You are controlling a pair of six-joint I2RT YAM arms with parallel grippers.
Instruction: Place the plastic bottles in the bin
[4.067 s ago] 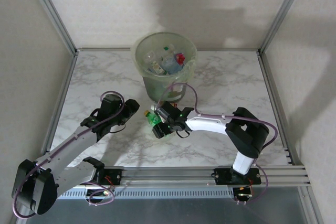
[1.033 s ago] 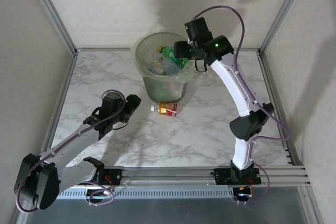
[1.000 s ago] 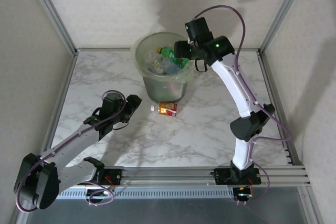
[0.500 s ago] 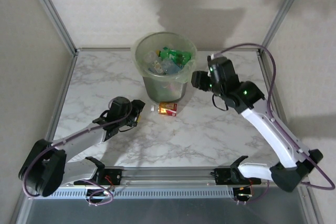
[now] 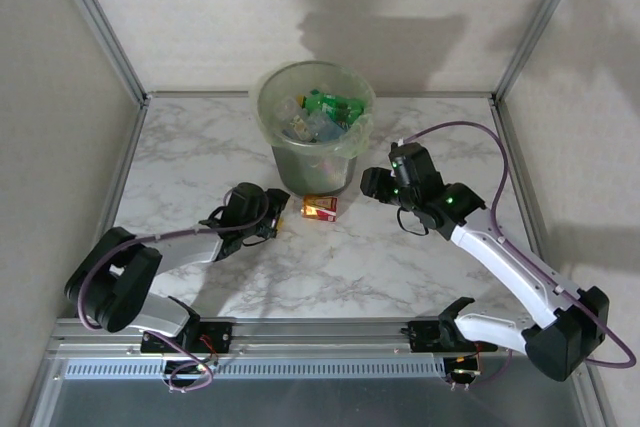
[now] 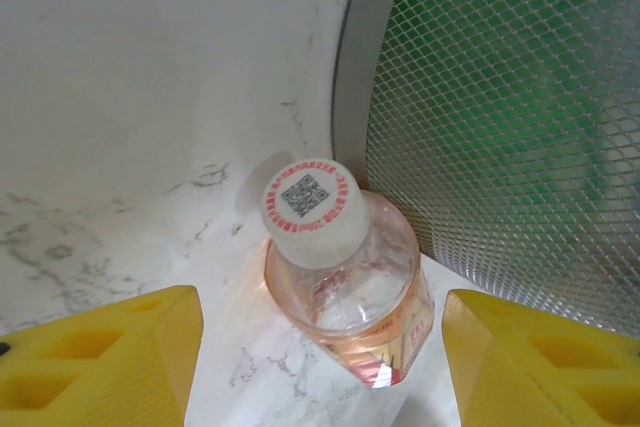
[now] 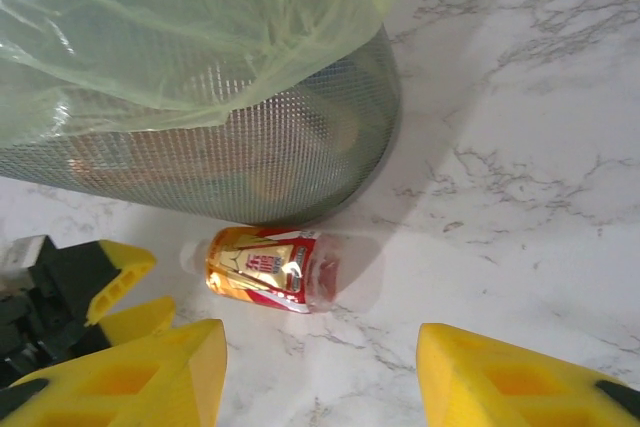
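now one red-labelled bottle (image 5: 320, 208) lies on its side on the counter (image 5: 200, 147), just beside the foot of the one bin (image 5: 310, 169); other bottles (image 5: 322, 112) sit inside, too jumbled to count; left gripper (image 5: 279, 217) jaws open either side of its cap, not touching; right gripper (image 5: 371, 183) jaws open, empty

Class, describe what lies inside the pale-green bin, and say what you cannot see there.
Inside the bin, a green bottle lies on top beside several clear bottles. Whatever sits beneath that top layer is covered.
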